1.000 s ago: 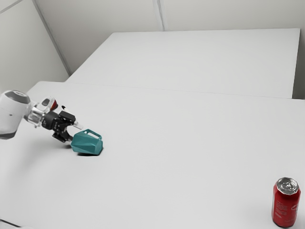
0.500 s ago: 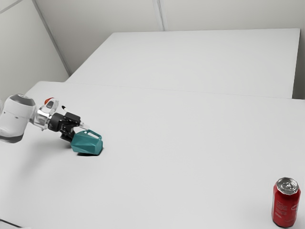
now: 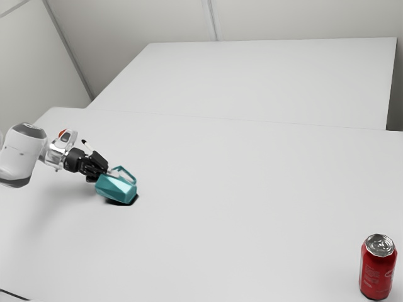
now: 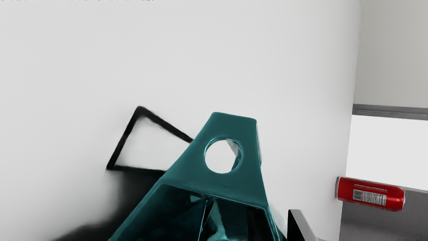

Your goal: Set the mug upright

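Mug (image 4: 230, 187) cut off, fingers (image 3: 101, 167) partly hidden

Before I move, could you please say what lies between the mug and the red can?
Bare white tabletop lies between mug and can, in the exterior view.

White table (image 3: 239, 233), plain surface. Second white surface (image 3: 264, 82) beyond it. Pale grey wall (image 3: 302, 19) behind, vertical seam (image 3: 212, 19) noted.

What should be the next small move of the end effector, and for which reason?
Probably, gently raise the rim of the mug, turning it toward its base: the mug is tipped sideways, handle upward, its rim facing the end effector.
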Robot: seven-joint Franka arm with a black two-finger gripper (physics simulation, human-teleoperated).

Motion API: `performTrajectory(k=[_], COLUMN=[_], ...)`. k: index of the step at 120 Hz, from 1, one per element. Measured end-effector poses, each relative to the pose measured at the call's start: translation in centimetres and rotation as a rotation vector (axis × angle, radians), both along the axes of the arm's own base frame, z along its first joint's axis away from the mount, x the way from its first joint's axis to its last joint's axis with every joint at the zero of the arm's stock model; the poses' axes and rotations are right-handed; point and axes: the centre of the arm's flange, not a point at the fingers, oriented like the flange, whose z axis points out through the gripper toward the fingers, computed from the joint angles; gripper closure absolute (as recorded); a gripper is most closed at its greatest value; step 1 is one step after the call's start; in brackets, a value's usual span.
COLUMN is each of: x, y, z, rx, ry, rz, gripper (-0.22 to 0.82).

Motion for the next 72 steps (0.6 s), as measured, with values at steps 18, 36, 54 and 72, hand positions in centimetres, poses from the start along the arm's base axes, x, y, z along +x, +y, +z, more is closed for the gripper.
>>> performTrajectory(k=[18, 36, 54, 72], x=[0.2, 0.4, 1.0, 2.0], y=[-0.2, -0.5, -2.0, -4.8], z=[0.5, 1.6, 4.3, 8.7], rx=[0.006, 0.016, 0.039, 0.093], ry=[-0.014, -0.034, -0.074, -0.131], rz=[-0.008, -0.018, -0.048, -0.11], gripper=[0.74, 0.76, 0.78, 0.78])
